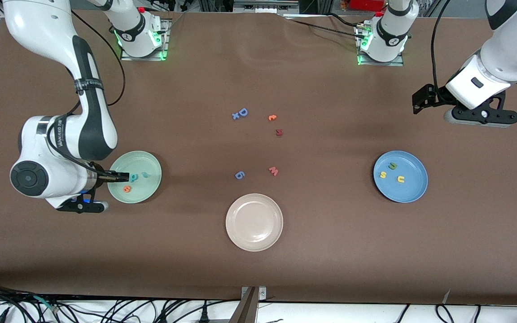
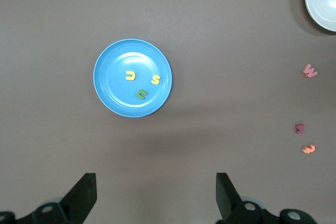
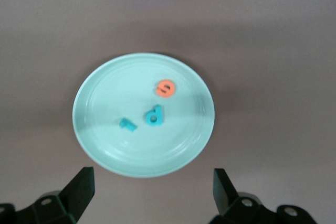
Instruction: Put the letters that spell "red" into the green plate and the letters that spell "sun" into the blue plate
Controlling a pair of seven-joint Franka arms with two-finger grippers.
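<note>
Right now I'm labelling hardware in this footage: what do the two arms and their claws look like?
Both arms are glossy white with black joint sections, and black cables run along them. The right arm carries small dark lettering on its forearm. Their bases glow green. The left claw and right claw each have two black wedge-shaped fingers on a black body.

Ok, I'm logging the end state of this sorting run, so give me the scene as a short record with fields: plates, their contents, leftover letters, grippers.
green plate: teal r, teal d, orange e
blue plate: yellow s, yellow u, olive n
beige plate: no letters in it
loose on table: blue D, blue 6, pink w, plus small orange and dark red pieces
left gripper: open, holding nothing, up above the table near the blue plate
right gripper: open, holding nothing, over the green plate
</note>
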